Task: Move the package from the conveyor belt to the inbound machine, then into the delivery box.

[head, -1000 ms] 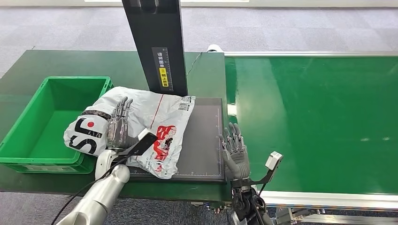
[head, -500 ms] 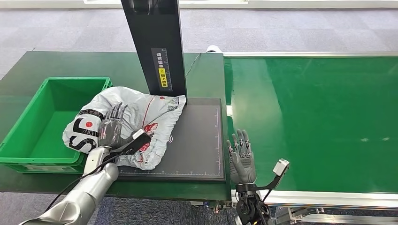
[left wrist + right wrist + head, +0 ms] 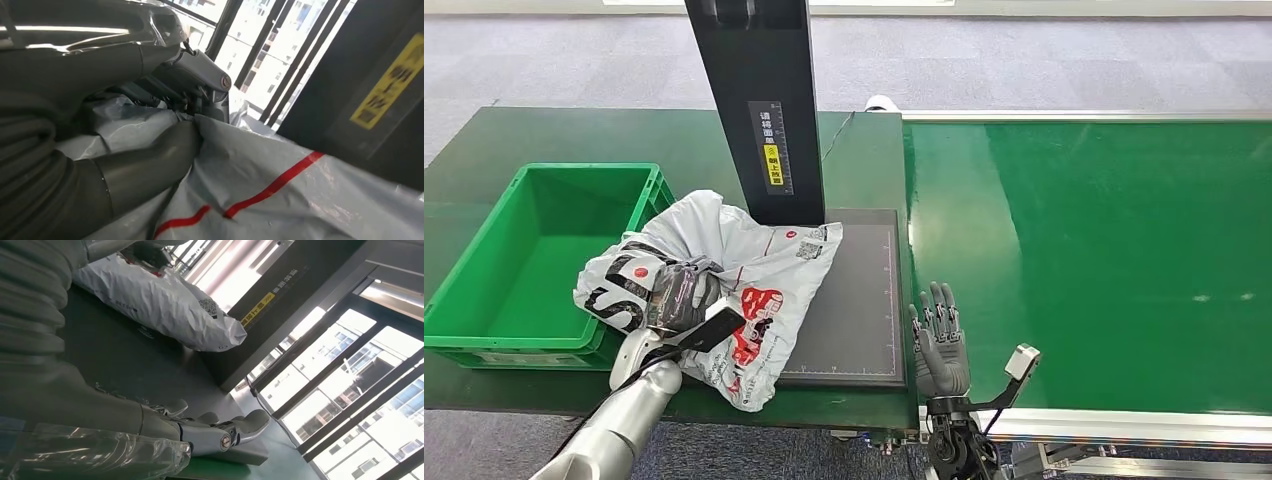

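Crinkled, glossy grey-white plastic mailer package (image 3: 754,290) with red and black print. Smooth, semi-gloss green moulded-plastic crate (image 3: 524,260). Matt dark grey scanner platform (image 3: 849,300), finely ruled; its upright black column (image 3: 754,90) looks like satin-finished metal, though this is uncertain. Bright green conveyor belt (image 3: 1104,250), smooth with a slight sheen. Matt dark green counter (image 3: 574,135). Left hand (image 3: 679,295): dark, glossy fingers, brushed silver metal arm.

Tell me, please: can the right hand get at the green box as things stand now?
Probably not easily. The right hand is open at the conveyor edge, while the green box lies far left, beyond the package that the left hand grips.
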